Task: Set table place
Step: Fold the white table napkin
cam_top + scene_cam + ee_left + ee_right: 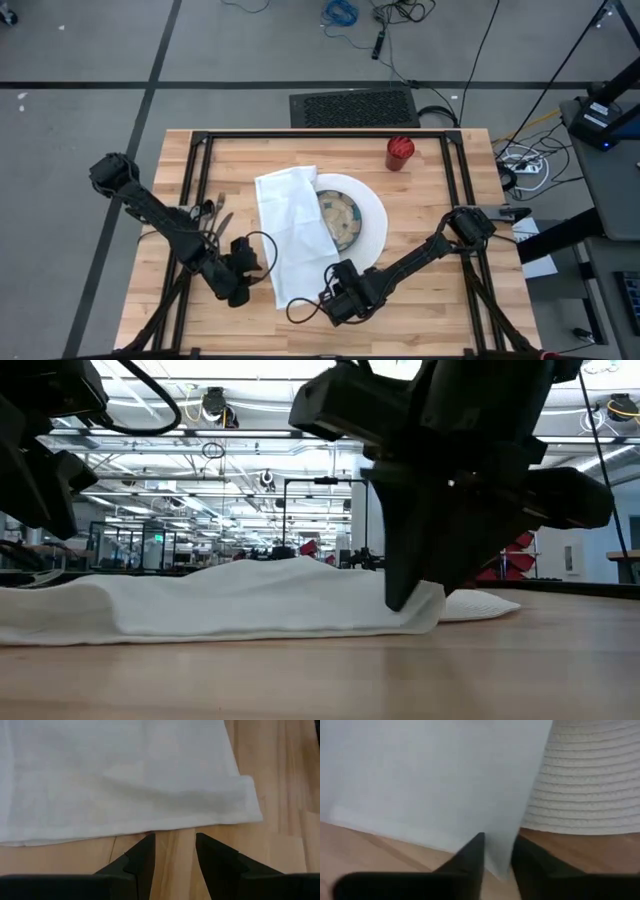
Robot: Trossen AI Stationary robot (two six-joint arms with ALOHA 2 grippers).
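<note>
Pinched between the right end effector (497, 857)'s nearly closed fingers is the white napkin (290, 230)'s near corner, so lift gently, keeping it clear of the round white placemat (370, 205) beyond, on the table (440, 300), while the left end effector (175, 851) waits half-open, empty, just short of the opposite hem.

1. White cloth napkin (290, 232) is draped over the left side of the round white placemat (372, 215).
2. Patterned plate (340, 218) sits on the placemat, half tucked under the napkin.
3. Red cup (400, 153) stands beyond the placemat, well apart from it.
4. Cutlery (215, 215) lies left of the placemat, past the napkin.
5. Black floor grille (354, 106) is beyond the cup.
</note>
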